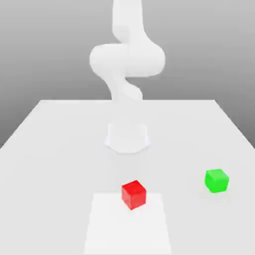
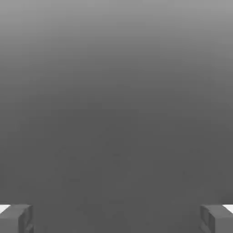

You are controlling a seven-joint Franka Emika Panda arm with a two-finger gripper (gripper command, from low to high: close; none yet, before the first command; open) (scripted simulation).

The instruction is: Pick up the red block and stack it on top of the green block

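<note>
A: By what is the setting formed?

B: A broad, pale tabletop (image 1: 64,164) is shown in the exterior view, and its far edge is drawn behind the base (image 1: 127,138), which is taken here as the landmark. Beyond that edge, a plain grey backdrop (image 1: 45,45) is shaded from lighter above to darker below. In the hand view, a smooth grey gradation is likewise presented.

A: How is the surface marked?

B: A white, four-sided patch (image 1: 127,229) is laid out on the camera's side of the base. It is distinguished from the tabletop only by a slightly brighter tone.

A: Where are the blocks placed?

B: The red block (image 1: 134,194) is found on the camera's side of the base, at the end of the patch that is turned toward the base. The green block (image 1: 216,181) is set well apart from the base, toward the camera and toward the exterior view's right, and rests directly on the tabletop. The two blocks are separated by bare tabletop.

A: And the robot?

B: The white arm (image 1: 127,60) is raised above the base, and its upper part is cut off by the frame. In the hand view, the gripper (image 2: 116,219) is seen released, its two fingers (image 2: 14,219) held widely apart.
</note>
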